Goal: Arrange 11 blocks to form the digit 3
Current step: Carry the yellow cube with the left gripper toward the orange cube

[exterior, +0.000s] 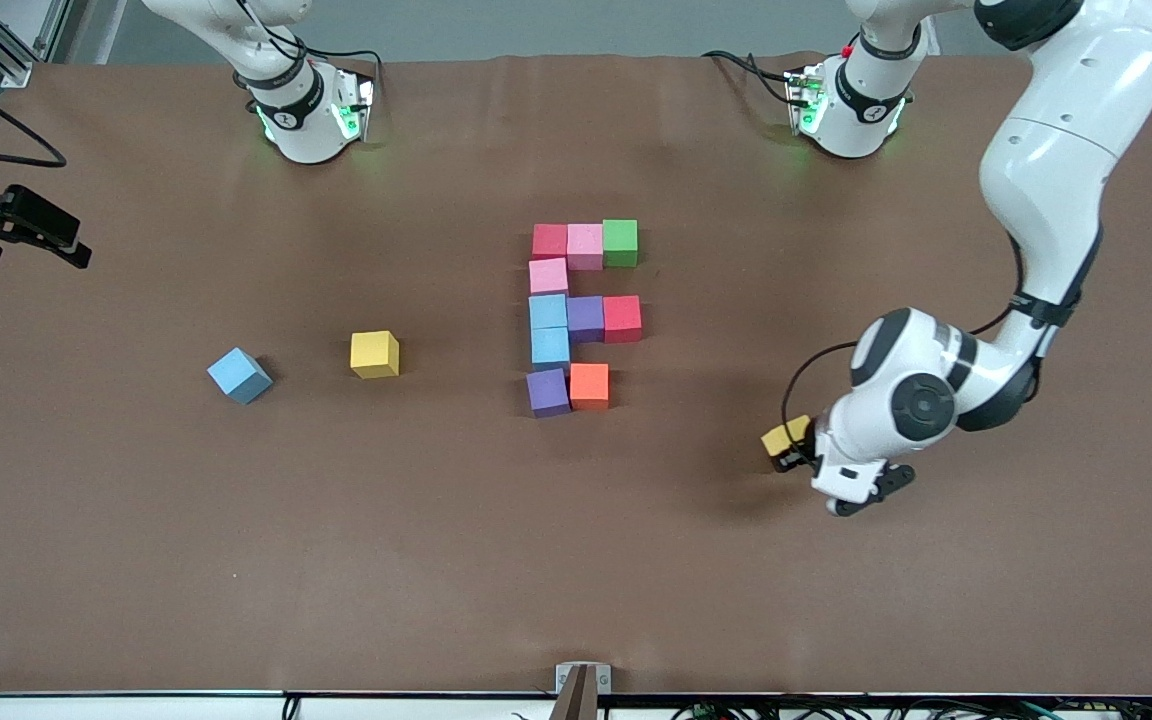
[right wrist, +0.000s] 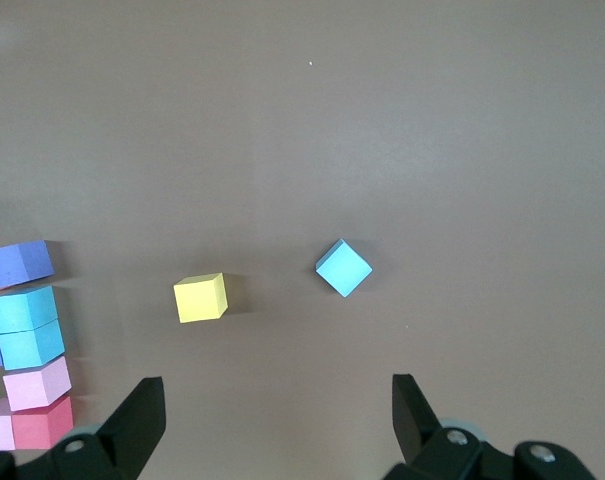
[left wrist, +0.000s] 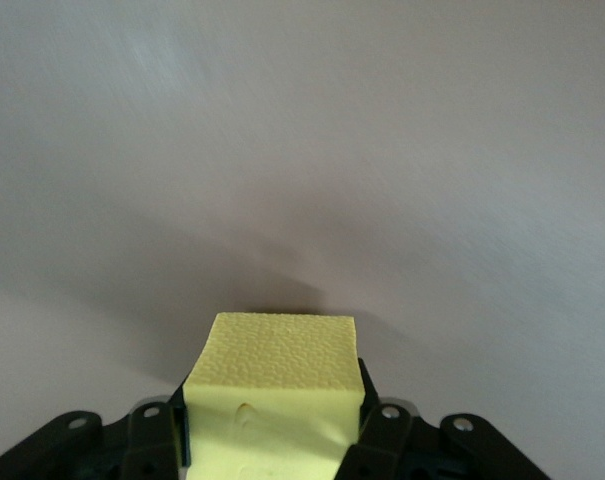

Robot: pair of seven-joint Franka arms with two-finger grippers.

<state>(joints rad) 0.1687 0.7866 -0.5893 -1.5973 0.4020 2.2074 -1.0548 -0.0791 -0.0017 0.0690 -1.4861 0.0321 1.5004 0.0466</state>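
yellow block [left wrist: 274, 385] pinched in left gripper [exterior: 788, 449] fingers, clear of the digit 3 [exterior: 581, 315].

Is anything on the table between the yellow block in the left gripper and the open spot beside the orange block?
Nothing visible. The left gripper grips a yellow block, and only bare table lies between it and the orange block.

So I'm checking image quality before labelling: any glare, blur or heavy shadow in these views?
Front view: even light, soft shadows beside the blocks, green glow at both bases. Left wrist view: table washed out and pale, yellow block sharp in the shut left gripper, dark shadow just past it. Right wrist view: clear, short shadows, open right gripper fingers in focus.
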